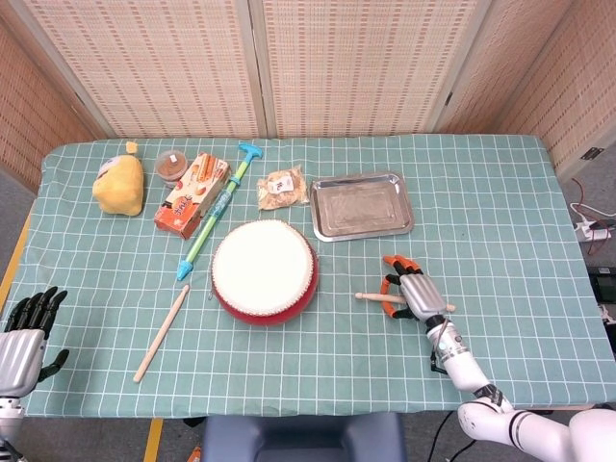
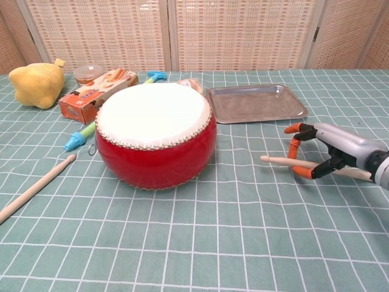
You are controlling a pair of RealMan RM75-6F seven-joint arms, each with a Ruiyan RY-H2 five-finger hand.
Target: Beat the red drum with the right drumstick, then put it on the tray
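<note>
right now my right hand (image 2: 333, 149) has its fingers (image 2: 295, 148) pinching the right drumstick (image 2: 281, 160), which looks just off the counter (image 2: 200, 237). its long axis runs left-right, tip toward the red drum (image 2: 155, 134) on my left, tray (image 2: 256, 103) beyond. my hand hides the middle of the stick, so i can't judge grip firmness. left hand (image 1: 21, 332) idles, fingers spread.

1. The left hand (image 1: 21, 332) is sitting at the head view's left edge, its arm cut off; the chest view is not showing it.
2. The right hand (image 2: 328, 153) is covering the middle of the right stick (image 2: 279, 160).
3. The left stick (image 2: 36, 185) is running off the chest view's left edge.
4. The drum (image 2: 155, 134) is hiding part of the snack bag (image 2: 189, 82) behind it.
</note>
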